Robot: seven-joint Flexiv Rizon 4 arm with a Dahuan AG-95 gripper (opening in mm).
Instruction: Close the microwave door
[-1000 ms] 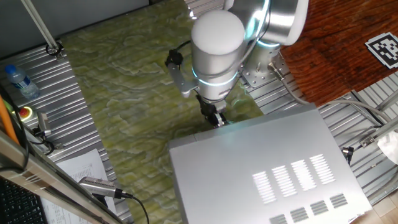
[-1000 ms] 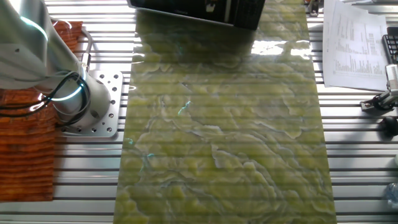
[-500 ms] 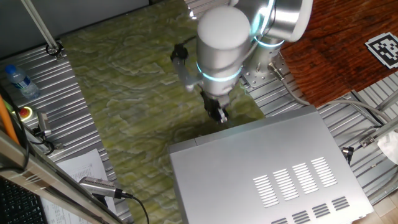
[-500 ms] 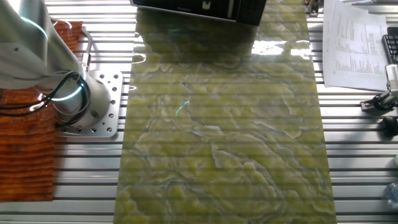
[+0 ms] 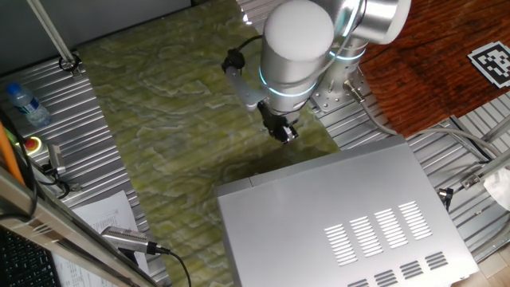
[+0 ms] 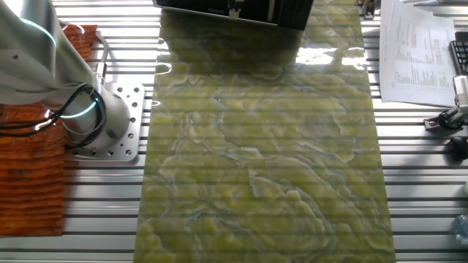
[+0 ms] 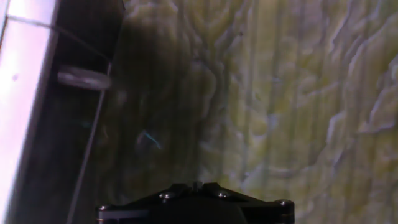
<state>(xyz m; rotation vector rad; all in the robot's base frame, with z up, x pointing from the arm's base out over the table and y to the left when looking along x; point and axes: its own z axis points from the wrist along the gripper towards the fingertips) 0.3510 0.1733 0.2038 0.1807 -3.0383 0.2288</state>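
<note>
The microwave (image 5: 343, 215) is a big silver box with slit vents on top, at the lower right of one fixed view. Its door looks flush with the box. The door's dark face shows at the top edge of the other fixed view (image 6: 219, 13) and at the left of the hand view (image 7: 56, 137), under a silver edge. My gripper (image 5: 280, 132) hangs just in front of the box's front top edge, apart from it. In the hand view its fingertips (image 7: 196, 185) sit close together with nothing between them.
A green marbled mat (image 5: 167, 119) covers the table in front of the microwave. A water bottle (image 5: 22, 104), a red button (image 5: 32, 144), papers (image 6: 420, 51) and cables lie at the table's sides. The arm's base (image 6: 95, 120) stands on the slatted table.
My gripper has moved a little farther from the microwave's front top edge. The microwave and its door have not visibly moved.
</note>
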